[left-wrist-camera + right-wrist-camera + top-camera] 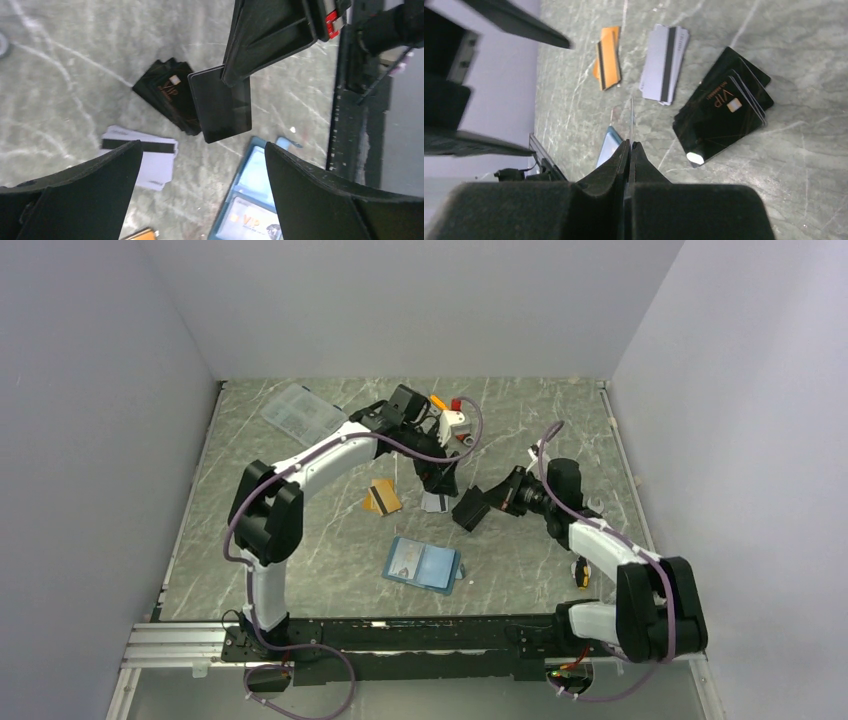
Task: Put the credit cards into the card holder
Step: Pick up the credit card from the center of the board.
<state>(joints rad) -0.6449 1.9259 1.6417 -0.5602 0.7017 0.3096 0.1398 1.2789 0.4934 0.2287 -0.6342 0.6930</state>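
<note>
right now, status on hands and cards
Left hand open, empty. Right hand shut on a black card, in the air. Card holder lies open. Left hand close over the right, crowding it.

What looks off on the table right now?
Nothing is damaged or spilled. The black card stack is fanned askew; the grey cards and orange cards sit loosely offset too. The right tool pinches a single black card; the card holder lies open.

We've got our left gripper [202,197] wide open, pointing down at the black card [220,107], and our right gripper [629,146] pinched tight on that card's edge, reaching in from its right.
</note>
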